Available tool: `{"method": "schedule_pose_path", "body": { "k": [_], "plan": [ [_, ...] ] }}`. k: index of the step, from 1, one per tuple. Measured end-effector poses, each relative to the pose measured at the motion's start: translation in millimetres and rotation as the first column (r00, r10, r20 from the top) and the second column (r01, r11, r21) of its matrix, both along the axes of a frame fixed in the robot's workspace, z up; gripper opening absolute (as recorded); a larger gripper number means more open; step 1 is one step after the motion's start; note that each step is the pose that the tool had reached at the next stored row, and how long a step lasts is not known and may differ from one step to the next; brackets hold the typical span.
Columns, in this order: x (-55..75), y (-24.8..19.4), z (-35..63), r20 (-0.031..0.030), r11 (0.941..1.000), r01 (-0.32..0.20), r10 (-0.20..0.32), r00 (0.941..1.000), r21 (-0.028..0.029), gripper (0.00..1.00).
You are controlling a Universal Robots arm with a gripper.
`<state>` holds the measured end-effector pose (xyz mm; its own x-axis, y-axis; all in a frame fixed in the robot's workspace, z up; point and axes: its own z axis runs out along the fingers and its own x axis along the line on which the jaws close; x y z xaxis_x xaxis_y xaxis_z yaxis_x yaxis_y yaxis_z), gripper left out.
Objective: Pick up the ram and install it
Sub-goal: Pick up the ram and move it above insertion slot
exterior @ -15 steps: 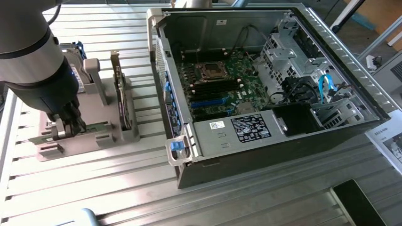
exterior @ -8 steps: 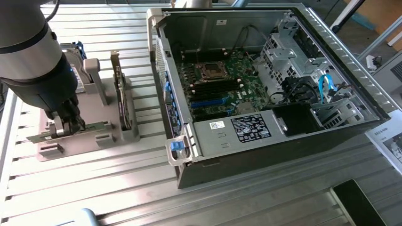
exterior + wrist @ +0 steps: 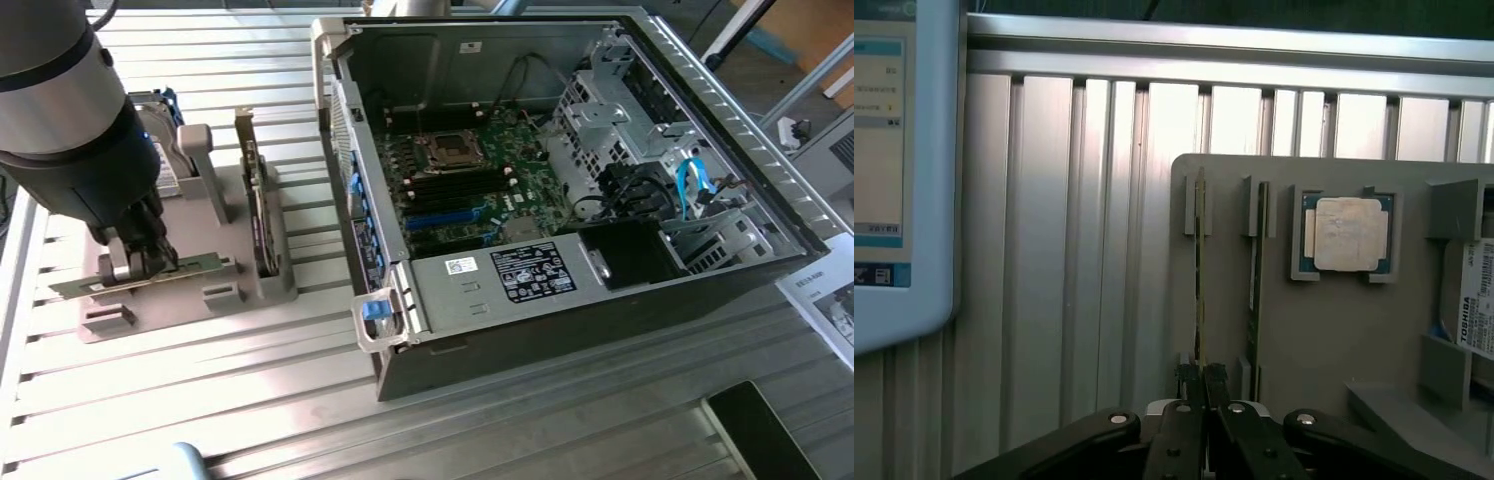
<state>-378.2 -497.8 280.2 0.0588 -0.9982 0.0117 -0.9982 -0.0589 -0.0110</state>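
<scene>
The ram (image 3: 1200,270) is a thin green stick held on edge above its slot in the grey holder (image 3: 1334,340). My gripper (image 3: 1201,378) is down over the middle of it, shut on its edge. In the exterior view the gripper (image 3: 138,268) reaches down to the ram (image 3: 187,270) at the holder's near side, at the exterior view's left. A second, look-alike green stick (image 3: 1254,290) stands in the neighbouring slot. The open computer case (image 3: 747,130) lies at the exterior view's right with its motherboard (image 3: 461,185) exposed.
On the holder (image 3: 200,295) stand a taller card with a bracket (image 3: 250,190), a processor chip (image 3: 1346,233) and a labelled drive (image 3: 1479,300). A white-framed screen (image 3: 894,150) lies beside the holder. The table (image 3: 267,400) is ribbed metal.
</scene>
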Motion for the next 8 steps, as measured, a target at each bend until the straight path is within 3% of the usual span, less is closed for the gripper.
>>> {"method": "schedule_pose_path", "body": {
  "k": [8],
  "plan": [
    [0.6,0.0,11.9,0.0,1.0,0.001,-0.001,1.0,0.0,0.12]
  ]
}}
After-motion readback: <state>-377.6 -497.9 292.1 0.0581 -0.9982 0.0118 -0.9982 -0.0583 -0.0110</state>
